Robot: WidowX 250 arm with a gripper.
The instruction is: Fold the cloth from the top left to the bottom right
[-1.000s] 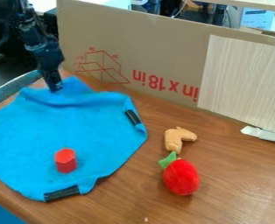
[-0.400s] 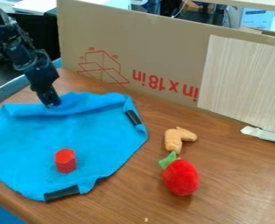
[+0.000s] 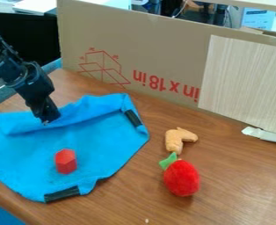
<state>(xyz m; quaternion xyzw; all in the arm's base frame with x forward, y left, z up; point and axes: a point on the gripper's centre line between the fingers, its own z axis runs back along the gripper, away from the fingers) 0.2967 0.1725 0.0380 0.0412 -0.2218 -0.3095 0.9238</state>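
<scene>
- Cloth (image 3: 81, 147), blue and spread over the left part of the table (image 3: 137, 206), is clenched in the end effector (image 3: 49, 120) at its upper edge, which is turned over in a loose flap.
- The end effector comes down at a slant from the upper left, its tip on that flap.
- A red hexagonal block (image 3: 66, 161) stands upright on the cloth, between the held edge and the lower edge, so it is in the way of the fold.
- One black strip (image 3: 132, 117) sits on the cloth's right edge, another on its lower edge.
- To the right, well apart from the cloth, lie a tan plush toy (image 3: 176, 139) and, just below it, a red plush fruit (image 3: 181, 177) with a green leaf.
- An upright cardboard sheet (image 3: 158, 57) runs behind, with a pale wood-grain panel (image 3: 246, 79) on its right part.
- Compared with the first earlier frame, the end effector has moved toward the camera, bringing the cloth's upper edge down with it; the block and both plush toys have stayed put.
</scene>
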